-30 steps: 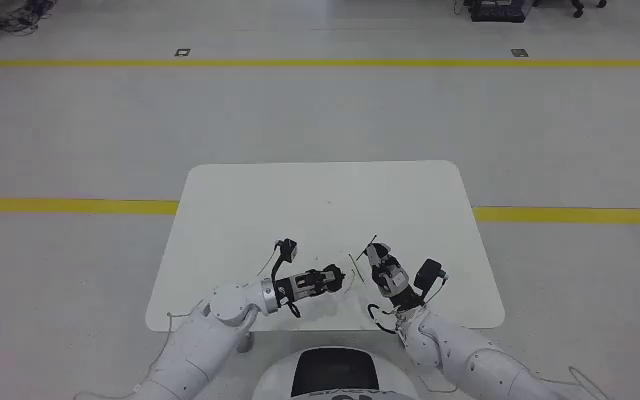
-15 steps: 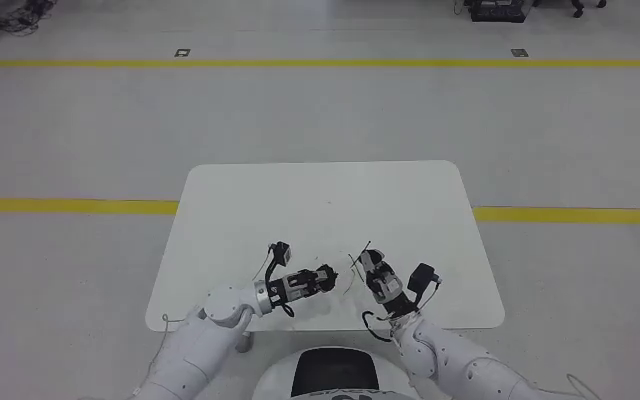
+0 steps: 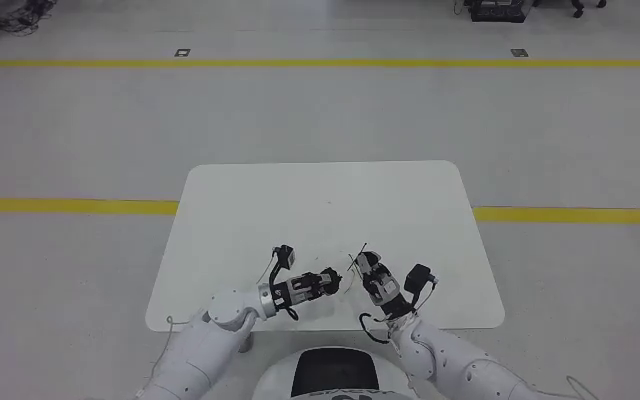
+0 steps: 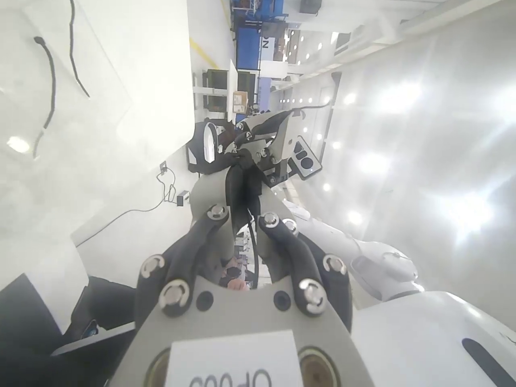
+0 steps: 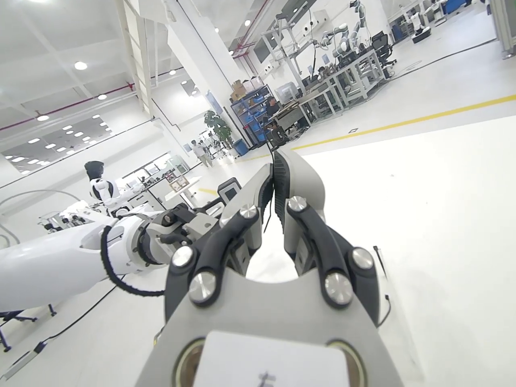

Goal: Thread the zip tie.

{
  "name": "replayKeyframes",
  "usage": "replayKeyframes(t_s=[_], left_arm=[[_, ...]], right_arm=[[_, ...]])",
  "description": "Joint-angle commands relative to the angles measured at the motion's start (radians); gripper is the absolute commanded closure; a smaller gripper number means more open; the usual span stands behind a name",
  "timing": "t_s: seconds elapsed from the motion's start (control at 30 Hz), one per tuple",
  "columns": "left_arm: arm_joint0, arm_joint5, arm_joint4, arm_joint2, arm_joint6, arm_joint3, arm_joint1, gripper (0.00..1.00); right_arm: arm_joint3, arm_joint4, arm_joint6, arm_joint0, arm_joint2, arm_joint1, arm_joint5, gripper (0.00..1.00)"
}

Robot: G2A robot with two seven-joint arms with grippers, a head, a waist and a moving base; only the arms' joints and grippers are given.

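Observation:
The zip tie (image 5: 267, 187) is a thin black strip standing up between the fingers of my right gripper (image 5: 275, 165), which is shut on it. Its free end (image 3: 358, 250) pokes out above that gripper (image 3: 364, 264) near the white table's (image 3: 320, 200) front edge. My left gripper (image 3: 333, 277) sits just left of it, pointing at it, a small gap apart. In the left wrist view its fingers (image 4: 236, 187) are closed together with a thin black strand (image 4: 254, 243) running between them. The right gripper (image 4: 278, 142) sits directly beyond its tips.
Two spare black zip ties (image 4: 50, 82) (image 4: 73, 38) lie loose on the table, near both grippers. The table's far half is bare white surface.
The right gripper has drifted left and slightly nearer the front edge with the tie, closing on the left gripper. The left gripper shifted a little and stayed shut.

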Motion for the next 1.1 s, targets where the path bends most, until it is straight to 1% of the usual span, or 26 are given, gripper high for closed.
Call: replayKeyframes(t_s=[0.0,0.13,0.23,0.33,0.57,0.7,1.07], left_arm=[[0.003,0.0,0.023,0.004,0.022,0.002,-0.004,1.0],[0.006,0.0,0.048,0.005,0.058,0.006,-0.016,1.0],[0.008,0.0,0.045,-0.005,0.067,0.011,-0.024,1.0],[0.012,0.0,0.03,-0.01,0.057,0.005,-0.032,1.0],[0.012,0.0,0.03,-0.01,0.057,0.005,-0.032,1.0],[0.012,0.0,0.03,-0.01,0.057,0.005,-0.032,1.0],[0.012,0.0,0.03,-0.01,0.057,0.005,-0.032,1.0]], right_arm=[[-0.002,-0.006,-0.003,-0.007,0.006,-0.004,0.0,1.0],[0.001,-0.011,-0.002,-0.018,0.016,-0.011,0.0,1.0],[0.002,-0.014,-0.007,-0.026,0.022,-0.015,0.0,1.0],[0.0,-0.014,-0.008,-0.028,0.023,-0.016,0.0,1.0],[-0.003,-0.013,0.0,-0.029,0.027,-0.016,0.006,1.0],[-0.02,-0.033,0.008,-0.047,0.054,-0.018,0.022,1.0],[-0.036,-0.088,0.032,-0.087,0.112,-0.029,0.024,1.0]])
